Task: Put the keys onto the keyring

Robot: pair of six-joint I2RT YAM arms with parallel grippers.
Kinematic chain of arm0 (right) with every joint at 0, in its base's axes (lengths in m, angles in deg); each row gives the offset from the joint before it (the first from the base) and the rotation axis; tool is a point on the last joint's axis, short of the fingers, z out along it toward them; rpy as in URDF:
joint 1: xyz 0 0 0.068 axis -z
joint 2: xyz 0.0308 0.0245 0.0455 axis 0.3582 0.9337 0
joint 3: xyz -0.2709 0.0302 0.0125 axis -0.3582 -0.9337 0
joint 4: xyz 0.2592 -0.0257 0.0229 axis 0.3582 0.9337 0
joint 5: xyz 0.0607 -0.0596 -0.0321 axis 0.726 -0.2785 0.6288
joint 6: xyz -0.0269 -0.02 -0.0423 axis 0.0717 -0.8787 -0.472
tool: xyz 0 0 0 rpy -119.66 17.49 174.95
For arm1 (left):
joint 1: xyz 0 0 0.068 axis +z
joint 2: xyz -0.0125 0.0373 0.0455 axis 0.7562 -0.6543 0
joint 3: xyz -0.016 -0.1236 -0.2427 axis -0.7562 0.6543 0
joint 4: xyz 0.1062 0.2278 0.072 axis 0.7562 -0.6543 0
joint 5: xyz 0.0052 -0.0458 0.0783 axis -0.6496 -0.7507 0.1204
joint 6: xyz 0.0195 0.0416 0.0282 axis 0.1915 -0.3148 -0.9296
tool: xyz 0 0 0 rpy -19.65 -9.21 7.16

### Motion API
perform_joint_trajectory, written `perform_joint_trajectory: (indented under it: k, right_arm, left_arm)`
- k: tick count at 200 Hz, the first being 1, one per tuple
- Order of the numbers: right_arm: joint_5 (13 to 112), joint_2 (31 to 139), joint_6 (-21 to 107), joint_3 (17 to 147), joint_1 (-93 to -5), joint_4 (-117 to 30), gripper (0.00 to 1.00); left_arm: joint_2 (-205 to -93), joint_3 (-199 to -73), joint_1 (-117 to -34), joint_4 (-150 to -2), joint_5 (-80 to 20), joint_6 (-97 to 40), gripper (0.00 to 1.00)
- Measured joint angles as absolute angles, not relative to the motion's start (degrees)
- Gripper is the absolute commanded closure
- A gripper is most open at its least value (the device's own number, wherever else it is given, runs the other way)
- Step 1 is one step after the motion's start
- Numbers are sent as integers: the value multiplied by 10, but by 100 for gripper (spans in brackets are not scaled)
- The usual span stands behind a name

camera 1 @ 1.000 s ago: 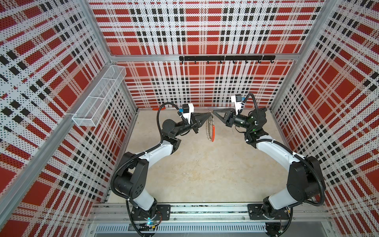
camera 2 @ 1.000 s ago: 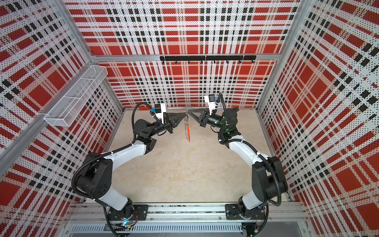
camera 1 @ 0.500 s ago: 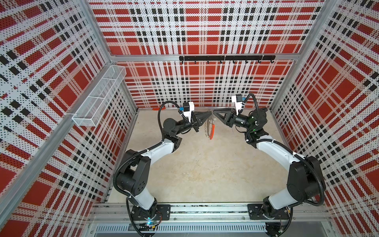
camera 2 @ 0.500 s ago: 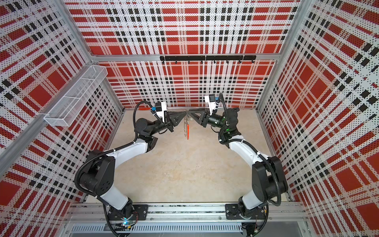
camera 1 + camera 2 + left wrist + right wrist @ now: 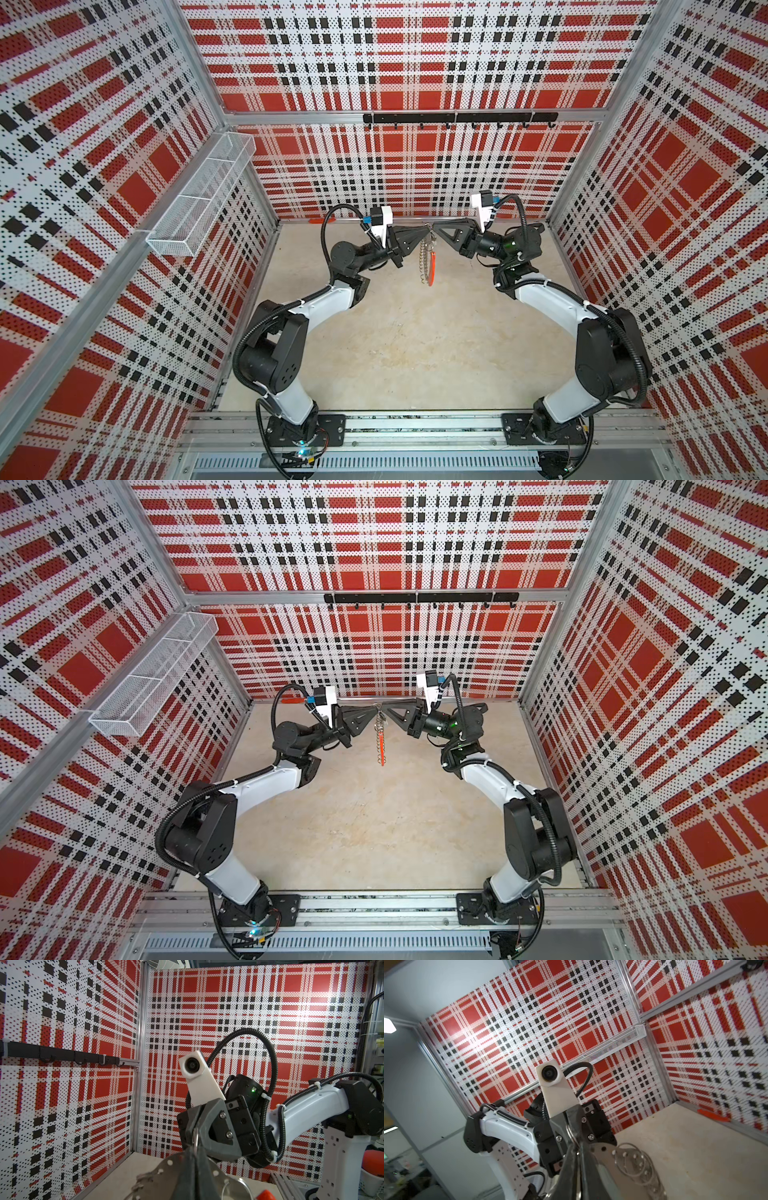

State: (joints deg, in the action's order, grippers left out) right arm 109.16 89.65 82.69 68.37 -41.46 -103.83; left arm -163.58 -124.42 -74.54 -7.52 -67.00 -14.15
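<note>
Left jaws: the left gripper [image 5: 422, 240] is clenching the upper rim of the keyring [image 5: 430, 266]; in the left wrist view its dark fingers [image 5: 193, 1167] are pressing on the flat plate with holes.
Right jaws: the right gripper [image 5: 438, 233] is standing with its jaws pressed together, tip to tip against the left one. A small silver wire loop [image 5: 195, 1138] is sitting at its tips. If it is pinching the loop I cannot tell.
Keyring: it is hanging in the air below the two tips, at far centre, above the table [image 5: 395, 332] and not touching it. In both top views it is showing edge-on, the orange-red arc on the right side and the silver clips on the left side.
Keys: at the meeting point the pieces are too small to tell a key.
Basket: a white wire mesh basket [image 5: 199, 199] is hanging on the left wall, divided by cross wires, well apart from both grippers.
Left arm: the left arm [image 5: 328, 299] is rising from the near left base and reaching far, its wrist turning the gripper toward the right.
Right arm: the right arm [image 5: 548, 299] is mirroring this from the near right base, its gripper pointing left.
Far wall: a black hook rail [image 5: 457, 118] is running high; a small orange-red strip [image 5: 314, 220] is lying at the wall's foot, far left.
</note>
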Motion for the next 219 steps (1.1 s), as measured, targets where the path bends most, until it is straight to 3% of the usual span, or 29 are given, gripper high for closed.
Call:
perform_joint_trajectory:
  k: [91, 123, 136, 167, 219]
  right_arm:
    - [1092, 900, 847, 675, -426, -1067, 100]
    - [1070, 858, 774, 665, -411, -961, 72]
    - [1042, 825, 717, 664, -405, -889, 67]
    - [996, 775, 610, 683, -401, -778, 66]
    - [989, 788, 552, 701, -422, -726, 67]
  left_arm:
    - [-1639, -1245, -746, -56, -669, -131, 100]
    - [-1640, -1245, -746, -57, -668, -131, 100]
    - [-1640, -1245, -745, -58, -668, -131, 100]
    - [-1640, -1245, -746, -57, -668, -134, 100]
    - [-1640, -1245, -747, -57, -668, -134, 100]
